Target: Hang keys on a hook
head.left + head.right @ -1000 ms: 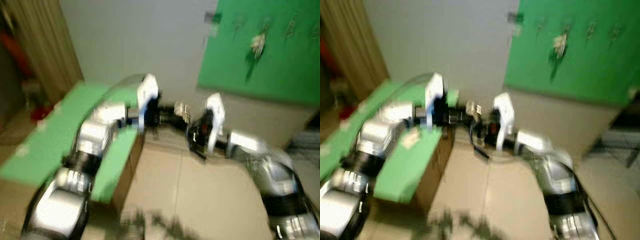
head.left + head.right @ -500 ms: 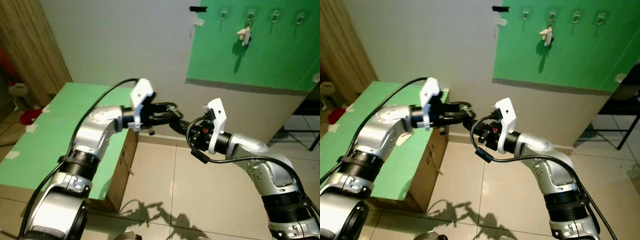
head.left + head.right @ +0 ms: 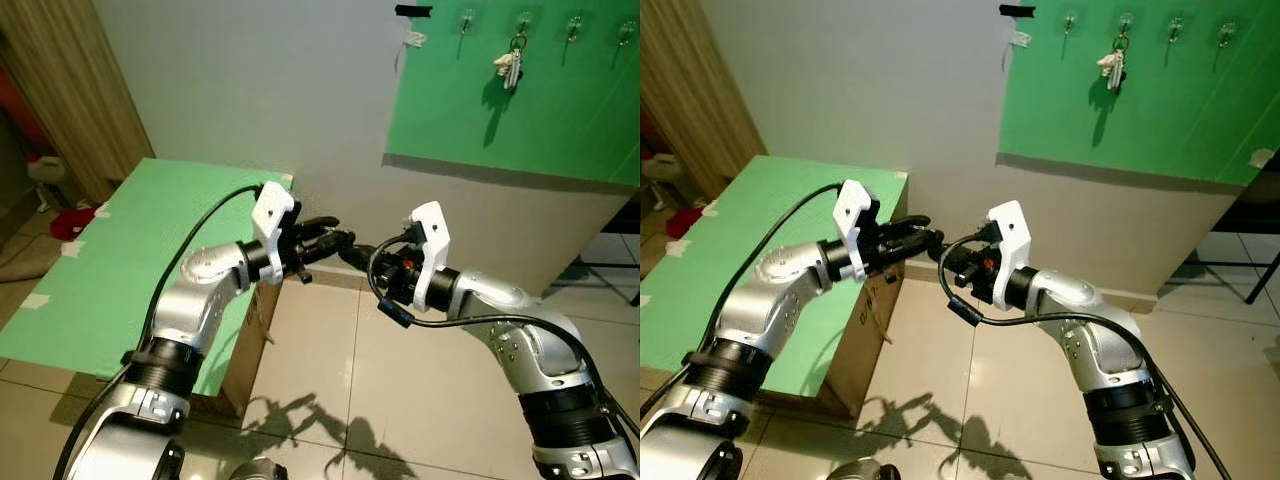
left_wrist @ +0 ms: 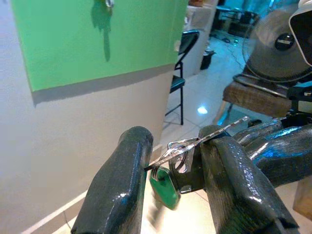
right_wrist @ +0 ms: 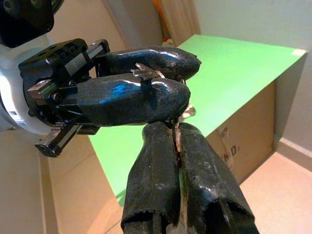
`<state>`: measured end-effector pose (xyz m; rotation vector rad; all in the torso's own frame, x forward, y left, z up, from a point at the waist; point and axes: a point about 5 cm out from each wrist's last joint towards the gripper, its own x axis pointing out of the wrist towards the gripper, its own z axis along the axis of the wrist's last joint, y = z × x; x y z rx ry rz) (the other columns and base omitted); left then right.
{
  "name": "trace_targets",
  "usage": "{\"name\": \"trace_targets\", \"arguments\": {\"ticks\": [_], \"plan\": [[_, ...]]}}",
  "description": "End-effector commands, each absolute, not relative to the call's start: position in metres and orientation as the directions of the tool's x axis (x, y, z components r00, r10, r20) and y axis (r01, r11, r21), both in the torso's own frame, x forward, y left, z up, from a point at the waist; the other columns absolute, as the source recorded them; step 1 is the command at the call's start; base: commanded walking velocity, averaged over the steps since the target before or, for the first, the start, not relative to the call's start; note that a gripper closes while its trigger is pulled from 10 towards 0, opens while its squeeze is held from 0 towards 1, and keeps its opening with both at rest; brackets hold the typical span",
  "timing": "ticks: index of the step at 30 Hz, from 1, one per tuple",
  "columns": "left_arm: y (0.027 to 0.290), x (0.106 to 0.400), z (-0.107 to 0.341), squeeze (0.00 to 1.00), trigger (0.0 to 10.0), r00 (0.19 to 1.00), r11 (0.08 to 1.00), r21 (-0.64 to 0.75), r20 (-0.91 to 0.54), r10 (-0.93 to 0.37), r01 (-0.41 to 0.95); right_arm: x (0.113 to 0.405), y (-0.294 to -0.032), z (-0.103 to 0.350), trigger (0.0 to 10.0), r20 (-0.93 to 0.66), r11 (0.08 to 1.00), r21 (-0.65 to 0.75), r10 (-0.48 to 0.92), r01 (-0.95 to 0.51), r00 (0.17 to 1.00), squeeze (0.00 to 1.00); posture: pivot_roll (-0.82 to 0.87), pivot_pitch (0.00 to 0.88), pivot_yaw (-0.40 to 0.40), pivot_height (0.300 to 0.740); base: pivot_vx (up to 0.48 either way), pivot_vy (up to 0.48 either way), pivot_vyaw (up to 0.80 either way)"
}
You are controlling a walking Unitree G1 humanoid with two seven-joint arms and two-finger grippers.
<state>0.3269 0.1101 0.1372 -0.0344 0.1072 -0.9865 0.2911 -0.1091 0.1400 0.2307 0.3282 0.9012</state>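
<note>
A pale wall (image 3: pixel 250 90) fills the background, and on it hangs a green board (image 3: pixel 520 110) with a row of hooks (image 3: pixel 467 17) along its top; one hook already carries a set of keys (image 3: pixel 510 66), so the free ones beside it look like the target. Lower and to the robot's left stands a green-topped table (image 3: pixel 110 260), well apart from the board. In front of the robot, above the tiled floor (image 3: pixel 330 370), the two arms meet at mid-height, seemingly to pass the load from one to the other. The left tool (image 4: pixel 168 161) has its fingers parted a little, the key ring (image 4: pixel 183 148) wedged across the gap with a green tag (image 4: pixel 165 187) dangling below. The right tool (image 5: pixel 176 129) is pinched closed on the same bunch, its tips touching the left tool's fingers. So the keys sit between both tools, far below the hooks.
</note>
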Motion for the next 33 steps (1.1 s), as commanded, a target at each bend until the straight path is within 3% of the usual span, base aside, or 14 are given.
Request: {"name": "trace_targets", "arguments": {"ticks": [1,12,13,14,20,26,28,29,33], "plan": [[0.164,0.335,0.116,0.00,10.0,0.783,0.808,-0.083,-0.210,-0.586,0.583,0.285,-0.106,0.153,0.0,-0.107,0.534,0.319,0.841,-0.783,0.530,0.00,-0.10,0.000,0.011,0.740,0.000,0.000,0.00],[0.144,0.347,0.138,0.00,10.0,0.789,0.800,-0.054,-0.137,-0.599,0.597,0.286,-0.106,0.153,0.0,-0.098,0.539,0.317,0.837,-0.781,0.538,0.00,-0.11,0.000,0.021,0.740,0.000,0.000,0.00],[0.137,0.347,0.142,0.99,10.0,0.776,0.784,-0.033,-0.123,-0.619,0.620,0.287,-0.106,0.152,0.0,-0.099,0.543,0.316,0.834,-0.778,0.542,0.00,-0.11,0.000,0.023,0.740,0.000,0.000,0.00],[0.132,0.347,0.144,1.00,10.0,0.756,0.763,-0.031,-0.115,-0.644,0.645,0.287,-0.105,0.152,0.0,-0.098,0.543,0.317,0.834,-0.778,0.542,0.00,-0.11,0.000,0.029,0.740,0.000,0.000,0.00],[0.121,0.348,0.148,1.00,10.0,0.726,0.732,-0.030,-0.108,-0.680,0.681,0.285,-0.103,0.152,0.0,-0.093,0.537,0.317,0.838,-0.782,0.538,0.00,-0.12,0.000,0.034,0.740,0.000,0.000,0.00],[0.124,0.349,0.147,1.00,10.0,0.733,0.739,-0.028,-0.114,-0.671,0.673,0.285,-0.103,0.151,0.0,-0.090,0.542,0.316,0.834,-0.779,0.544,0.00,-0.12,0.000,0.038,0.740,0.000,0.000,0.00],[0.132,0.348,0.139,1.00,10.0,0.755,0.764,-0.005,-0.150,-0.639,0.646,0.287,-0.107,0.151,0.0,-0.117,0.579,0.256,0.813,-0.774,0.570,0.00,-0.12,0.000,0.038,0.740,0.000,0.000,0.00],[0.135,0.349,0.135,0.00,10.0,0.773,0.782,0.016,-0.165,-0.613,0.623,0.289,-0.109,0.152,0.0,-0.127,0.596,0.220,0.803,-0.772,0.583,0.00,-0.12,0.000,0.039,0.740,0.000,0.000,0.00],[0.144,0.349,0.125,0.00,10.0,0.807,0.819,0.035,-0.202,-0.555,0.573,0.293,-0.120,0.157,0.0,-0.174,0.644,0.037,0.757,-0.764,0.629,0.00,-0.12,0.000,0.036,0.740,0.000,0.000,0.00]]}}
